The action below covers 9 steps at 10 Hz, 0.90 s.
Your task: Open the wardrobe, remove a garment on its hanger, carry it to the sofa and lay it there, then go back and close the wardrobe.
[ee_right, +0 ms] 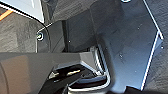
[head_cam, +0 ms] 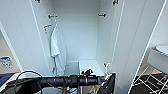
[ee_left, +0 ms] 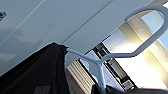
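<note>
Wardrobe [head_cam: 130,37] stands open; the left gripper [head_cam: 106,78] has its fingers clamped on the thin, stiff hanger [ee_left: 105,57] below the hook; limp, light garment [ee_left: 37,72] dangles in front of it; right fingers, cannot tell.

From my head camera the wardrobe [head_cam: 82,37] runs off the top edge, so I cannot see its upper part, and both doors are cropped at the sides. The left arm crosses the bottom of the frame and covers the wardrobe floor behind it. Of the garment [head_cam: 107,86] I get just a dark corner, cut by the lower edge, with the hanger [head_cam: 107,68] hook poking above it. On the left wrist camera the hanger [ee_left: 112,53] stem drops below the frame, so I cannot make out the left tool's fingers or their grip. The white shirt [head_cam: 58,48] is too blurred for detail. The right wrist camera gives me dark robot parts, too close to read.
</note>
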Tool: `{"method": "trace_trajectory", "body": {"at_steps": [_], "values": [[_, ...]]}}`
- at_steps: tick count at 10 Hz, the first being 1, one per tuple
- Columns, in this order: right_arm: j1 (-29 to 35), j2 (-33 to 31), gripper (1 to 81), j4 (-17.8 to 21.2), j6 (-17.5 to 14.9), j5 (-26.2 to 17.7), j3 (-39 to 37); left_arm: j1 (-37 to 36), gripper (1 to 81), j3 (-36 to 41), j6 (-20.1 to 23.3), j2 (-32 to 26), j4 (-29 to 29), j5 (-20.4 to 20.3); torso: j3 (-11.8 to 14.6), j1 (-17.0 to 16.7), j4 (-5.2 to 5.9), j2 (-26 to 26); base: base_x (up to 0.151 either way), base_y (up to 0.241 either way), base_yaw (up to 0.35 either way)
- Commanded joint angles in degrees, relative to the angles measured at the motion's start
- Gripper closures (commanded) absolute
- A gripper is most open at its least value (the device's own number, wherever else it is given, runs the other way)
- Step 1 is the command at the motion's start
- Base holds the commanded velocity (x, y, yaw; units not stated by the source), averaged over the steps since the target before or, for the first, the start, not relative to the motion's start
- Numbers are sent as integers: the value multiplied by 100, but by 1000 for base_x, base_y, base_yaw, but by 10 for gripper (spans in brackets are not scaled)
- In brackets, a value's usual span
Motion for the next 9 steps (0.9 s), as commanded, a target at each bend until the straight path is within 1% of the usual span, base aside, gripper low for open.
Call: {"method": "trace_trajectory", "body": {"at_steps": [1,4,6,9], "values": [[201,84,10,-57,-30,-263,44,-961,811,192,44,-33,150,-269,0,0,0,0,0,0,0],[192,84,10,-57,-30,-263,44,-961,811,192,0,-165,142,-418,0,0,0,0,0,0,0],[201,84,10,-57,-30,-263,52,-961,811,192,-18,-297,142,-621,0,0,0,0,0,0,0],[201,84,10,-48,-30,-263,52,-961,811,192,-26,-367,133,-761,0,0,0,0,0,0,0]]}}
